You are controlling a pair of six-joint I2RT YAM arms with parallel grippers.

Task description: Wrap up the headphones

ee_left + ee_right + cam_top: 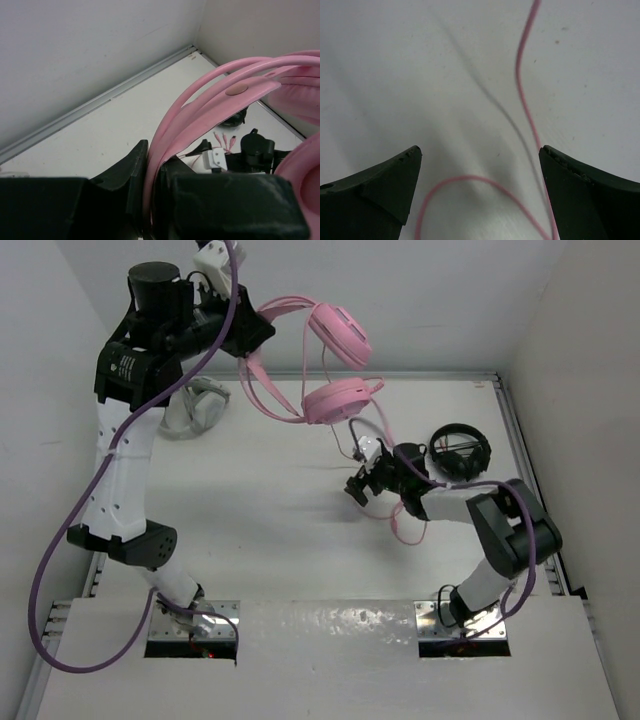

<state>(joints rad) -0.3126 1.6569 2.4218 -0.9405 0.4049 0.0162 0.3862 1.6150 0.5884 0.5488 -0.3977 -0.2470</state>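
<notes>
**Item:** pink over-ear headphones (pixel 338 332) with round padded earcups, a pink headband and a long thin pink cable (pixel 400 532).

**Location:** lifted clear of the white worktop (pixel 280 520) at the upper centre of the top view. The cable trails down to centre right and loops there on the surface.

**Hazards (judged):**
- The cable is slack and thin. A closing grasp from the right could miss it or only pinch the loop's edge, so a wrap turn would slip off.
- Pulling the cable taut against the lifted headband could twist the band in its narrow grip, or swing the hanging earcups.
- The loop lies near the black headphones (pixel 460 452) at centre right, so a wide sweep may snag them. The grey-white headphones (pixel 200 405) at upper left sit well apart.

**Left pincer** (pixel 152 165): clenched on the pink headband, whose strips pass up between the black fingers at the lower centre of the left wrist view.

**Right pincer** (pixel 480 155): released, jaws spread wide and grasping nothing. It hovers low over the worktop. The cable runs between the jaws and passes close by the finger at lower right; contact there cannot be told.
</notes>
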